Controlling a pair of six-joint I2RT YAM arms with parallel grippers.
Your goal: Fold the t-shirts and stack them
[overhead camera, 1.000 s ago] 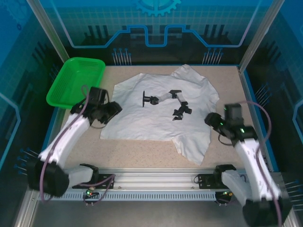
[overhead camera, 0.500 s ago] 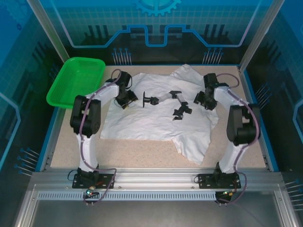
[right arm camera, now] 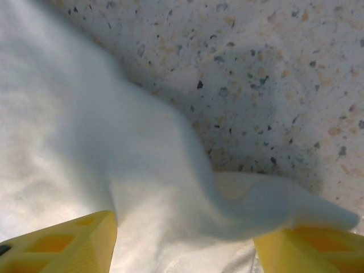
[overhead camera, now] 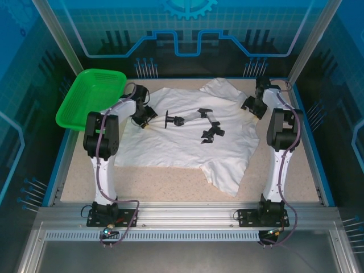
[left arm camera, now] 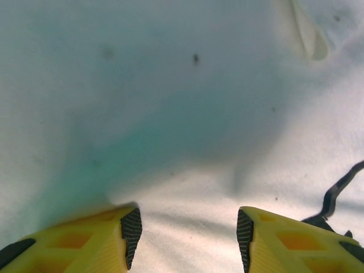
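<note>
A single white t-shirt (overhead camera: 182, 148) with a black print (overhead camera: 193, 122) lies spread out, somewhat rumpled, on the speckled table. My left gripper (overhead camera: 145, 115) is at the shirt's far left edge. Its yellow fingers (left arm camera: 114, 239) stand apart over flat cloth (left arm camera: 187, 114) in the left wrist view, so the left gripper (left arm camera: 187, 230) is open. My right gripper (overhead camera: 250, 106) is at the shirt's far right corner. In the right wrist view a raised fold of cloth (right arm camera: 187, 205) sits between the spread fingers of the right gripper (right arm camera: 185, 233), which is open and does not pinch the fold.
A green mesh basket (overhead camera: 91, 96) stands at the far left corner, close to the left arm. Blue frame rails and the enclosure wall run just behind both grippers. Bare speckled table (overhead camera: 148, 185) lies in front of the shirt.
Both arms have stretched from the near sides of the table out to the shirt's far corners. The shirt has slid slightly left.
</note>
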